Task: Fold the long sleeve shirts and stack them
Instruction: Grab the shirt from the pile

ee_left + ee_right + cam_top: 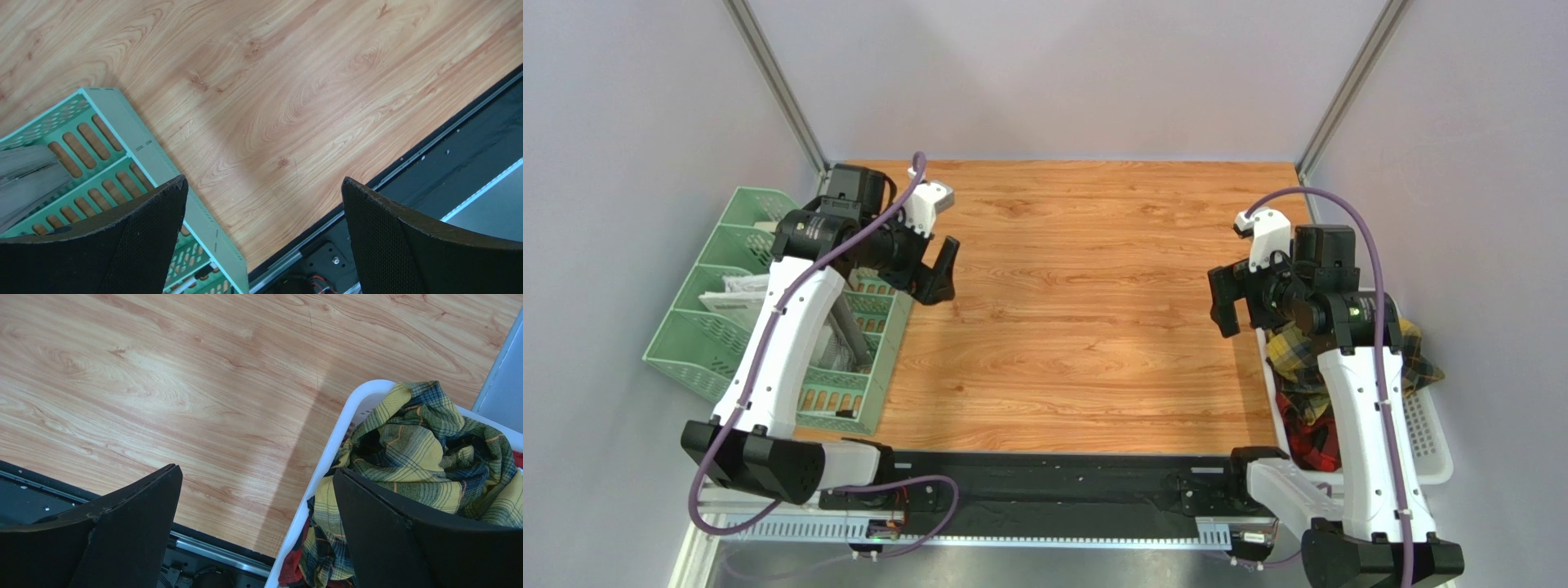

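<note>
At the near edge, a black rail (pixel 1063 472) ran between the two arm bases. Just beyond it on the right stood a white basket (pixel 1437 429), partly hidden under the right arm. It held both long sleeve shirts in a crumpled heap. The red-and-black shirt (pixel 1314 444) lay toward the near end. The yellow-and-black shirt (pixel 423 441) was bunched on top of it at the far end and spilled over the rim.

On the left, a green basket (pixel 707 331) sat tilted at the table's edge, with something pale inside it that could not be made out.

Farther in, the right gripper (pixel 258 478) hung above the bare wooden table (pixel 1075 306) just left of the white basket, its jaws spread wide and holding nothing. The left gripper (pixel 264 190) hung by the green basket's right side, likewise fully spread and empty, well apart from the shirts.
</note>
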Robot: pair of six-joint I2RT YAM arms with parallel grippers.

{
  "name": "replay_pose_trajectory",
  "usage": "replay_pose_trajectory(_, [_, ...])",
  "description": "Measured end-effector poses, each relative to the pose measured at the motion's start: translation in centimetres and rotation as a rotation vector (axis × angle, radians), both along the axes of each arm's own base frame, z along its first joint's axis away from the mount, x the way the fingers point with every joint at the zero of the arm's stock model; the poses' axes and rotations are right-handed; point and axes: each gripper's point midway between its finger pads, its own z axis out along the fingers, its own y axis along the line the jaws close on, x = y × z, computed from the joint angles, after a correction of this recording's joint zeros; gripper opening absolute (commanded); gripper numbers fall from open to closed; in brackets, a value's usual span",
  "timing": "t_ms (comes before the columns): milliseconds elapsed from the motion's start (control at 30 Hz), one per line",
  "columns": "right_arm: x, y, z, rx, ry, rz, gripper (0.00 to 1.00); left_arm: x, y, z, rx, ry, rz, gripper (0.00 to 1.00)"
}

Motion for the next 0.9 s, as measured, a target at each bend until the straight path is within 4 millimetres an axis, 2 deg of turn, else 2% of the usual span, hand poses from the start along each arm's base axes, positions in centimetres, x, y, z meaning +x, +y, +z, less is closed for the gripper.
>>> replay_pose_trajectory(100, [-0.2,-0.3,-0.2,-0.018,0.015,0.005,1.00,-0.5,-0.8,-0.3,0.032,-0.004,-0.055,0.99])
replay_pose_trajectory(233, [0.0,-2.3,-0.3,-0.051,0.054,-0.054,1.00,-0.9,-1.0,-0.9,0.065,0.018,-0.086,0.99])
replay_pose_trajectory(400, [-0.4,-7.3,-0.5,-0.059,0.117,-0.228,1.00,-0.8,-0.8,-1.7,0.085,0.050,-0.089,0.99])
replay_pose_trajectory(567, [-2.3,-13.7,-1.4,-0.034,0.205,-0.468,1.00,-0.7,-1.2,-1.1,0.080,0.036,-0.111,0.99])
replay_pose_trajectory(667, [-3.6,-16.2,-2.6,-0.002,0.264,-0.583,1.00,-0.5,-1.5,-0.7,0.071,0.033,-0.122,0.99])
replay_pose_trajectory(900, [-5.7,-17.2,-6.4,0.078,0.347,-0.733,1.00,0.2,-2.3,-0.9,0.051,0.061,-0.139,0.99])
